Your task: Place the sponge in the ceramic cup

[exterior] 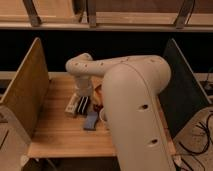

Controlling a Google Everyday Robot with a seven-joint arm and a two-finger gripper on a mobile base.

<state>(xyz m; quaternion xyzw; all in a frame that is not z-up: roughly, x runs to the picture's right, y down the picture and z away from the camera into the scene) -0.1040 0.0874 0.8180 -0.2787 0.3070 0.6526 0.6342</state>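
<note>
The arm wears smooth cream-white shells. Its near segment is thick and rounded, with a few small dark round holes along the side. A rounded elbow joins it to a slimmer tube dotted the same way. The gripper sits at the far end, low over the bench, with its details too small to make out.

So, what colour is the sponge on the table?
Blue-grey sponge, best in the camera view; gripper just behind it.
</note>
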